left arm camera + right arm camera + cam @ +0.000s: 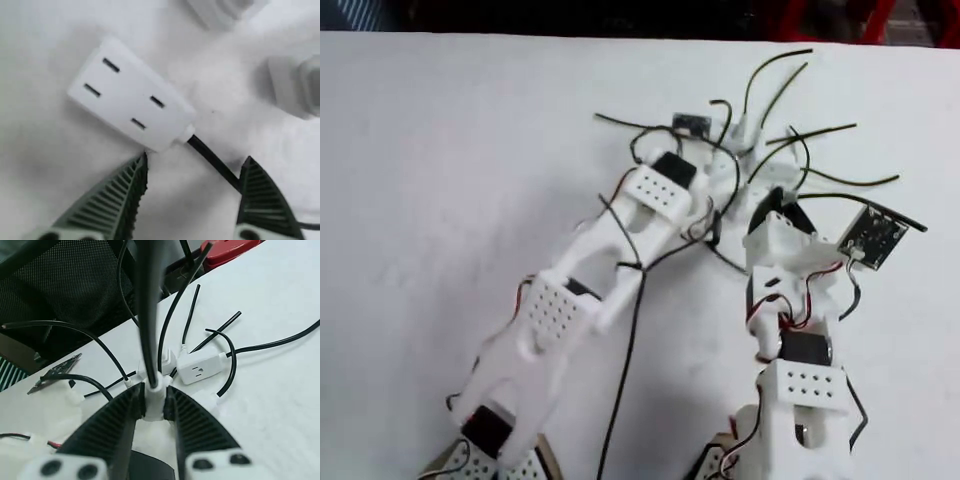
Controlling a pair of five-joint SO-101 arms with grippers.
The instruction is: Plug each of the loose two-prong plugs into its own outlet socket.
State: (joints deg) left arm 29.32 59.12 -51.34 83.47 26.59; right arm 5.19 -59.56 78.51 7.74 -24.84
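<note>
- My left gripper (196,161) is spread wide. Its green ribbed fingers (122,197) stand either side of a black cord (215,162), and one tip is just beside the block's end.
- That outlet block (127,97) is white and oblong and lies flat on the table (40,165). Two pairs of dark slots show on its upper face, and the cord leaves one short end through a small white collar.
- My right gripper (154,388) pinches a white plug (154,407), whose thick black lead (147,315) rises straight up between the fingers.
- Beyond the plug, a second white block (200,367) lies on the table among loose black cords, its socket face turned toward me.
</note>
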